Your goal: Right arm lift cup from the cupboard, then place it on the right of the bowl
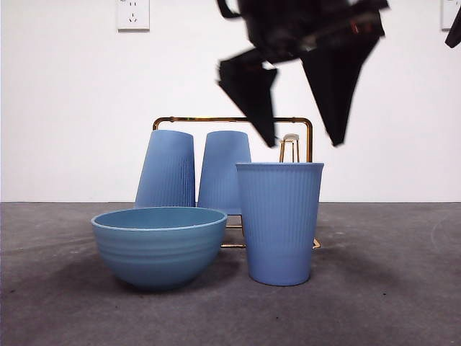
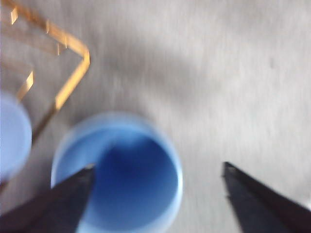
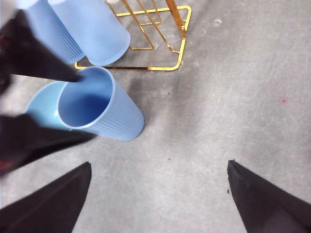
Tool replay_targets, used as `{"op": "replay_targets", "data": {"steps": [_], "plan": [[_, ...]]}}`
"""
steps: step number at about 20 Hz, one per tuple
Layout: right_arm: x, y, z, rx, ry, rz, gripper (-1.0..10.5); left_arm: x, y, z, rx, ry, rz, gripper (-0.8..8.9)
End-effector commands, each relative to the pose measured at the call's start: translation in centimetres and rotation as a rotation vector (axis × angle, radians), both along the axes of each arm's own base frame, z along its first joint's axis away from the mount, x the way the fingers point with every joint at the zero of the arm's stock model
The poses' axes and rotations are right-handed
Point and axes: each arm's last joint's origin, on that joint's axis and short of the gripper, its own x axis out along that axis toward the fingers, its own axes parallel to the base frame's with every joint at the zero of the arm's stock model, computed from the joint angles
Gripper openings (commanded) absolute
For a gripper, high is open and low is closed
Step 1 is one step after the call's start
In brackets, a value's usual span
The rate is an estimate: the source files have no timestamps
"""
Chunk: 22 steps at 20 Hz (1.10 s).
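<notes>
A tall ribbed blue cup (image 1: 279, 223) stands upright on the table, just right of the light-blue bowl (image 1: 158, 249) and in front of the gold wire cupboard (image 1: 230, 120). The left gripper (image 1: 304, 143) hangs open just above the cup's rim, holding nothing. The blurred left wrist view looks down into the cup (image 2: 126, 174) between its open jaws (image 2: 158, 166). The right wrist view shows that gripper (image 3: 86, 107) over the cup (image 3: 97, 104). My right gripper (image 3: 159, 163) is open and empty over bare table to the cup's right. It shows only as a black tip (image 1: 454, 29) in the front view.
Two more blue cups (image 1: 167, 169) (image 1: 223, 169) sit upside down on the cupboard's pegs behind the bowl. One wire peg (image 1: 289, 148) stands bare. Grey table stretches right of the cup (image 3: 233, 97). A white wall lies behind.
</notes>
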Motion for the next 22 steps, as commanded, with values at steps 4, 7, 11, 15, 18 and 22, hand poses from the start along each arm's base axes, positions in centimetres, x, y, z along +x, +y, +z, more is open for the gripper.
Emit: {"op": "replay_targets", "data": {"steps": [4, 7, 11, 15, 18, 22], "plan": [[-0.1, 0.0, 0.3, -0.098, -0.058, 0.102, 4.5, -1.4, 4.9, 6.3, -0.085, -0.031, 0.109, 5.31], [-0.2, 0.1, 0.3, -0.085, -0.067, 0.155, 4.5, -2.4, 9.6, 8.1, -0.123, -0.053, 0.188, 5.25], [-0.3, 0.2, 0.3, -0.073, -0.068, 0.183, 4.5, -5.0, 17.5, 7.2, -0.215, -0.131, 0.365, 5.23], [-1.1, -0.1, 0.7, -0.078, -0.120, 0.188, 4.5, -9.6, 23.8, 5.0, -0.348, -0.299, 0.521, 5.23], [-2.0, -0.4, 1.1, -0.079, -0.177, 0.195, 4.5, -13.0, 26.7, 3.2, -0.464, -0.386, 0.566, 5.23], [-2.4, -0.5, 1.2, -0.070, -0.194, 0.198, 3.8, -14.9, 28.1, 3.1, -0.526, -0.416, 0.579, 3.43]]}}
